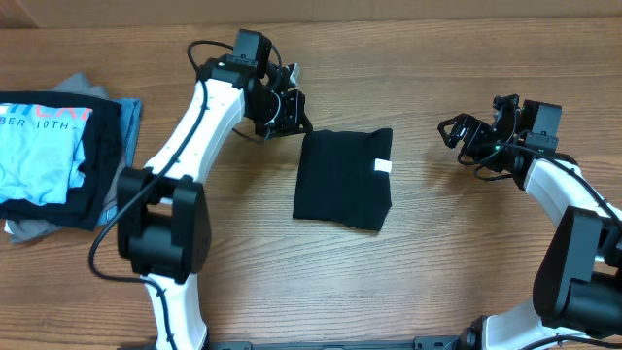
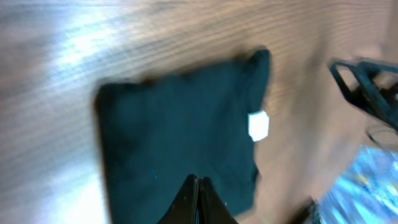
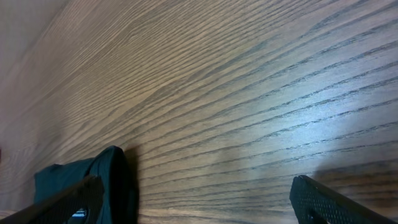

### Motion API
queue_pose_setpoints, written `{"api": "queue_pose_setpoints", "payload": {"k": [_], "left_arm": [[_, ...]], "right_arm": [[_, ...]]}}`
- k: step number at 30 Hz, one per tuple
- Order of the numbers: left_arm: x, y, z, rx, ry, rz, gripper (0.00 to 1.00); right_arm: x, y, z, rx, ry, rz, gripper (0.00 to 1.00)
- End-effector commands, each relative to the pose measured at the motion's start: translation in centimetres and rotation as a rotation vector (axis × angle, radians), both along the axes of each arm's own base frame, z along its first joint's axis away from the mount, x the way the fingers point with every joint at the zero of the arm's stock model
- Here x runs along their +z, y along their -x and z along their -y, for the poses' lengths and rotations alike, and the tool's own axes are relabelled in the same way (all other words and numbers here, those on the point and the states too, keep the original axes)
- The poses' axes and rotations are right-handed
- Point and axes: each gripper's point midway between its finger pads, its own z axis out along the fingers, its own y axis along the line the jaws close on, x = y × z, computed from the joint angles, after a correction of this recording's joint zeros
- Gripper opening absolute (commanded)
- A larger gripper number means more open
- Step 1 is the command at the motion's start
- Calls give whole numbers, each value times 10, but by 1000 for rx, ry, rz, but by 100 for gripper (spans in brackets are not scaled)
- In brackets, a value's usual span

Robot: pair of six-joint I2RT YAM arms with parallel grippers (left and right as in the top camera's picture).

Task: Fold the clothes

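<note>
The clothes show as one black garment (image 1: 342, 178) folded into a compact rectangle at the table's middle, with a small white tag (image 1: 383, 166) on its right side. My left gripper (image 1: 294, 119) hovers just beyond its far left corner, shut with nothing in it. In the left wrist view the shut tips (image 2: 199, 185) point over the black garment (image 2: 180, 130) and its tag (image 2: 258, 124). My right gripper (image 1: 452, 133) stands open to the right of the garment, apart from it. In the right wrist view its fingers (image 3: 326, 200) spread over bare wood, with the garment's edge (image 3: 62, 177) at lower left.
A pile lies at the left edge: a light blue T-shirt with white lettering (image 1: 39, 146) on top of a dark garment (image 1: 97, 170) and a grey one (image 1: 24, 229). The wooden table (image 1: 457, 243) surrounds the folded piece.
</note>
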Motion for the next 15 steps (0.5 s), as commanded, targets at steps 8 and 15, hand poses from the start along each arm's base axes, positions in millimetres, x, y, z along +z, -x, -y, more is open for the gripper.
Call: {"api": "queue_pose_setpoints", "payload": {"k": [8,15], "left_arm": [[-39,81,20,-306,76,-137,4],[-65,116,22,-352,183,-198,4]], "right_arm": [[9,-2,2,-5,9,25,100],[9,-2,2,-5,9,25,100]]}}
